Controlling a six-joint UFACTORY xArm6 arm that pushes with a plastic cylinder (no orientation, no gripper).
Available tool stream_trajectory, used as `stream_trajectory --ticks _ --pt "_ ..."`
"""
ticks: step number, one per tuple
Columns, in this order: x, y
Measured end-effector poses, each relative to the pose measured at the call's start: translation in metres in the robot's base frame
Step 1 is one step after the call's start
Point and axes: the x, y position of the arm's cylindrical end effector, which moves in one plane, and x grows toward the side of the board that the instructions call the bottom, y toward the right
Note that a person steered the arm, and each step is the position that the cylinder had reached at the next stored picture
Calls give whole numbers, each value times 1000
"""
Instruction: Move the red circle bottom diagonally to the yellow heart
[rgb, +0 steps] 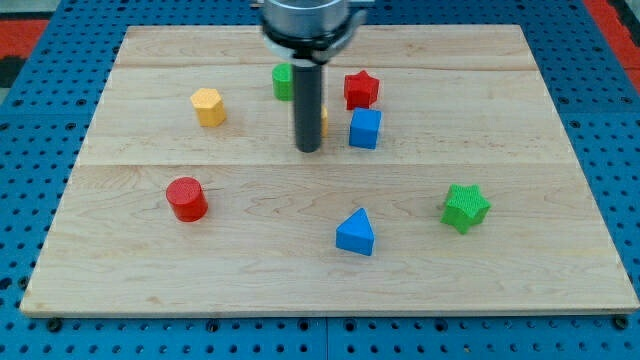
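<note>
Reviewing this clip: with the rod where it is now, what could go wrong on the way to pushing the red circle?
1. My tip sits among the blue cube, red star and green block; leaving could knock one.
2. A yellow block is mostly hidden behind the rod, so its shape is unconfirmed.
3. The red circle is round; an off-centre push may deflect it.

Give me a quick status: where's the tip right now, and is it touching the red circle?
My tip: no gripper, holding nothing, just left of the blue cube.
Red circle: untouched, far toward the view's bottom left.
</note>
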Motion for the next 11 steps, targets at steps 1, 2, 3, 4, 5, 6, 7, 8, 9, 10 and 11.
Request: stream_trajectory --ticks 1,2,3,4,5,6,7,8,9,10,11 --pt "1 -69" --pt "15 -139" --pt "22 -173" --pt "23 -178" --pt "35 -179" --pt "64 -184" --pt "89 -185" --pt "132 -182" --pt "97 -123" --pt "61 -60" --pt "73 -43"
